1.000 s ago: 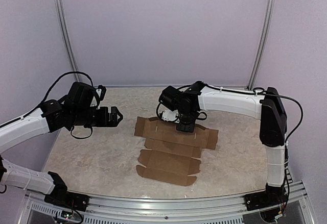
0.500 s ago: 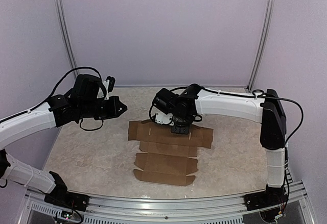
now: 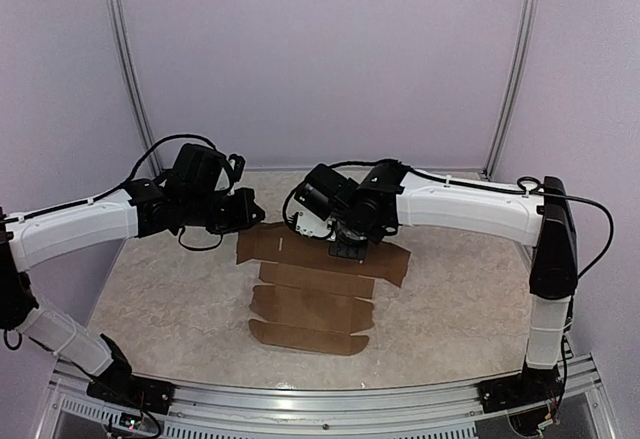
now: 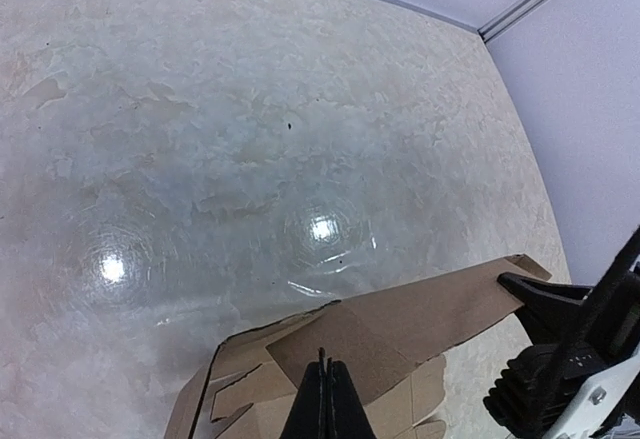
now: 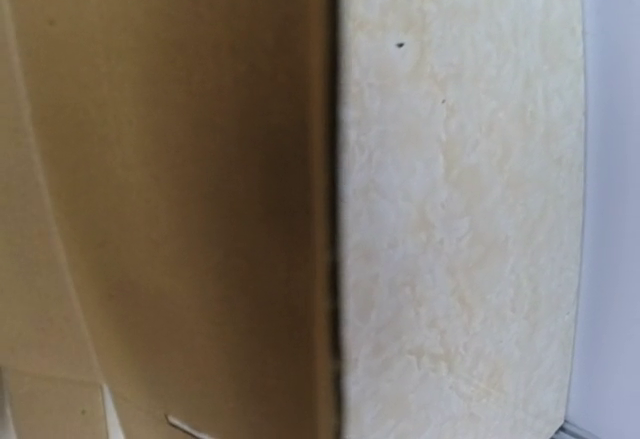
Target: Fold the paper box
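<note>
The paper box (image 3: 310, 299) is a flat brown die-cut sheet lying unfolded in the middle of the table. My right gripper (image 3: 347, 249) points down onto its far panel. The right wrist view shows no fingers, only brown cardboard (image 5: 170, 189) close up beside bare tabletop. My left gripper (image 3: 250, 209) hovers at the sheet's far left corner. Its black fingers are shut with nothing between them, and the tips (image 4: 325, 364) sit over the cardboard (image 4: 400, 334). The far left flap looks slightly raised off the table.
The marble-patterned table (image 3: 180, 299) is enclosed by lilac walls, with metal posts (image 3: 125, 59) at the back corners. A metal rail (image 3: 320, 404) runs along the near edge. The right arm's black wrist (image 4: 570, 359) shows at the right of the left wrist view.
My left arm swung right to the sheet's far left corner and its jaws went from open to shut. The right gripper slid the cardboard leftwards.
</note>
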### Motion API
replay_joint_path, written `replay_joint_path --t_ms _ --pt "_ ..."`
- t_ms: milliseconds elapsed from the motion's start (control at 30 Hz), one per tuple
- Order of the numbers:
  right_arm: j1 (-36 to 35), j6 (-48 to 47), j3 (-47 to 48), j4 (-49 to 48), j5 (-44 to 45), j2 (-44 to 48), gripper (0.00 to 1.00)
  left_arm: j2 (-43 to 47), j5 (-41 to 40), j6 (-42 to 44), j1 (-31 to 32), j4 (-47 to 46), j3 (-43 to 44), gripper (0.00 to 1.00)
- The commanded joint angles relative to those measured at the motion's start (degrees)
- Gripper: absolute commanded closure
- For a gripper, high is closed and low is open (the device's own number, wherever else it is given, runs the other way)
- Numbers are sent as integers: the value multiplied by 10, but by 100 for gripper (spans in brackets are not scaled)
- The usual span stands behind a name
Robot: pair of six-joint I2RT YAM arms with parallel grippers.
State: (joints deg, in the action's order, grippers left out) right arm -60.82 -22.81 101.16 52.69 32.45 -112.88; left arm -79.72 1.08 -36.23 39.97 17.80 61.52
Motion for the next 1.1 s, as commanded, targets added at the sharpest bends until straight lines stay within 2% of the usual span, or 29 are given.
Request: replay_joint_path --t_ms 0,567,1067 --pt "-12 13 -10 -14 16 21 100 -18 -1 -2 7 -4 23 100" --pt "-15 60 -14 -50 -14 49 100 -60 -5 15 46 20 47 100" --pt "-15 93 -40 -61 -79 57 100 -59 1 12 46 -24 60 100"
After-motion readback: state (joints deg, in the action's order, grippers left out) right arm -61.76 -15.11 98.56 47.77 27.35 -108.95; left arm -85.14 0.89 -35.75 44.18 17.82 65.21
